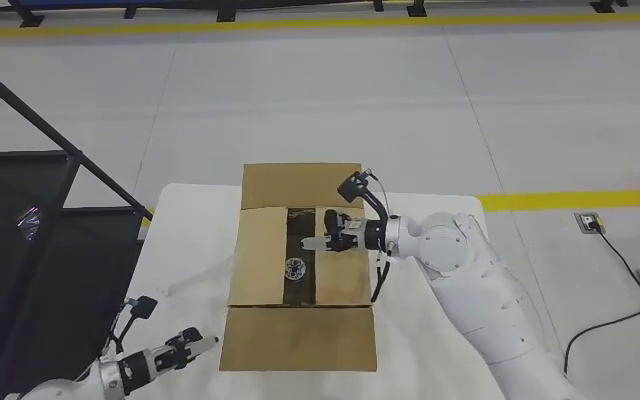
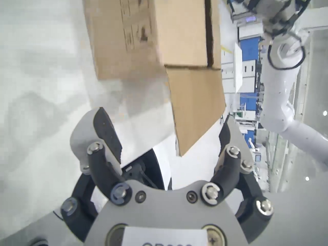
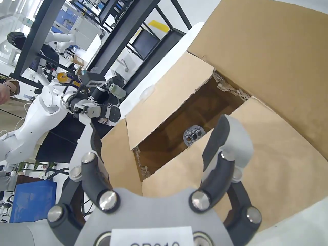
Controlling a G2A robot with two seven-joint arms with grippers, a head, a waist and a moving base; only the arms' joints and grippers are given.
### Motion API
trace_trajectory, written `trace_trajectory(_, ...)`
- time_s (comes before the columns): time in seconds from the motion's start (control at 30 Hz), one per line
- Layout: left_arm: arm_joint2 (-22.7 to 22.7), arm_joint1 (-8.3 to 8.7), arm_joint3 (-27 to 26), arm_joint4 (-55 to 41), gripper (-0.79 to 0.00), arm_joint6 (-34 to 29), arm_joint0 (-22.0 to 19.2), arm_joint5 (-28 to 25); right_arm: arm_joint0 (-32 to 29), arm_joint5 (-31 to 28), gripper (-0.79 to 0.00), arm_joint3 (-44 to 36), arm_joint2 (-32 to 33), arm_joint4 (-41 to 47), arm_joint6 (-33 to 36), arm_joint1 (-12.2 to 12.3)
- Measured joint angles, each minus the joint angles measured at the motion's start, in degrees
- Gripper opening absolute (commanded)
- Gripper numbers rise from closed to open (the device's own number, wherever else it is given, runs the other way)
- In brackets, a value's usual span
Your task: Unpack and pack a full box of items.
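An open cardboard box [image 1: 262, 260] stands mid-table with its flaps spread; its side shows in the left wrist view as the box [image 2: 153, 26]. Through the gap between the flaps, a small round patterned item [image 1: 295, 267] lies on the dark bottom, and the right wrist view shows the same item [image 3: 193, 135]. My right gripper [image 1: 322, 243] hovers just over the opening, and it is open and empty [image 3: 159, 129]. My left gripper [image 1: 195, 347] sits low at the table's near left corner, apart from the box. It is open and empty [image 2: 164, 115], facing a flap corner [image 2: 194, 108].
The white table [image 1: 190, 260] has bare room left of the box and near its front right corner. A black frame and dark panel [image 1: 60, 250] stand beside the table's left edge. A cable [image 1: 600, 330] lies on the floor at right.
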Motion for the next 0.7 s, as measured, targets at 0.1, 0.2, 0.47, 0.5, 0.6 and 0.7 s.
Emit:
trace_trajectory(0.1, 2.2, 0.27, 0.4, -2.8, 0.000, -4.8, -0.5, 0.0, -0.4, 2.4, 0.000, 0.5, 1.6, -1.2, -6.4, 0.2)
trace_trajectory(0.2, 4.9, 0.37, 1.1, -4.1, 0.000, -6.3, -1.7, 0.4, -0.7, 4.5, 0.000, 1.5, 2.9, -4.3, -14.2, 0.2)
trace_trajectory(0.47, 10.3, 0.31, 2.5, -9.7, 0.000, -5.3, -4.7, 0.9, 2.1, 10.6, 0.000, 9.1, 2.4, -13.3, -29.8, -0.4)
trace_trajectory(0.5, 10.6, 0.31, 2.4, -10.1, 0.000, -5.0, -4.9, 0.7, 2.7, 11.1, 0.000, 10.4, 2.0, -13.6, -30.8, -0.6)
trace_trajectory(0.6, 11.2, 0.35, 2.0, -12.1, 0.000, -4.3, -5.0, 0.2, 5.3, 10.6, 0.000, 16.0, 0.7, -12.2, -31.0, -1.4)
trace_trajectory(0.7, 10.8, 0.44, 1.7, -14.6, 0.000, -3.5, -5.0, -0.2, 8.5, 8.7, 0.000, 23.0, -0.5, -9.2, -30.5, -2.4)
